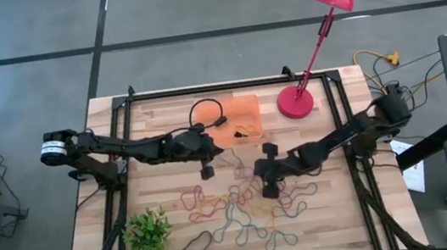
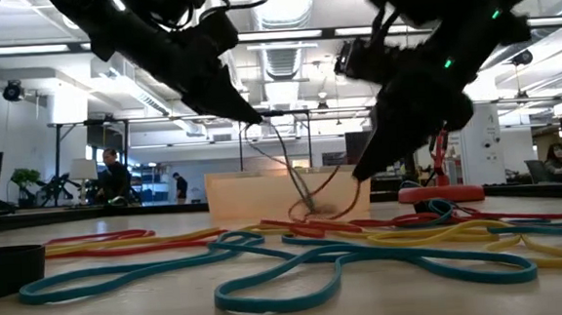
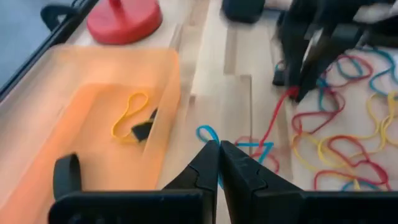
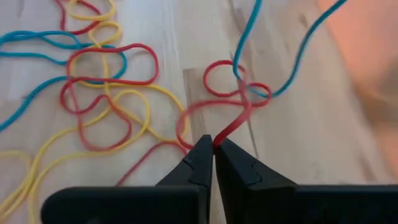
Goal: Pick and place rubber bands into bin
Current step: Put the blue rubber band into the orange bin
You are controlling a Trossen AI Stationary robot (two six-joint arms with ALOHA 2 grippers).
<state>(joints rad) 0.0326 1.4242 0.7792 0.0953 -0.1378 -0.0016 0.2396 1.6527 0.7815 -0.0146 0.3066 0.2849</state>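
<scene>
1. you are early in the job: the bin holds only a yellow band and a small dark thing beside it that you cannot identify from here, while most of the rubber bands lie scattered on the table in front of the bin, between it and the near edge.
2. your right gripper is clenched on a red band; the right wrist view shows the strand running straight out from between the shut fingertips to loops lying on the wood. judge it as a pick just made, not yet carried.
3. your left gripper is closed, hanging near the bin's front wall. a blue band runs up to its tips, and the low view shows strands hanging from it, so it looks pinched on that band, though the contact itself is hidden.
4. the red band's free length points away from the right fingertips toward the bin side, its long axis roughly along the gripper's reach; its far end is tangled with the blue strand.
5. left to do: lift, carry both bands over the bin wall, release, then clear the remaining pile. expect the tangle to drag neighbours along.
</scene>
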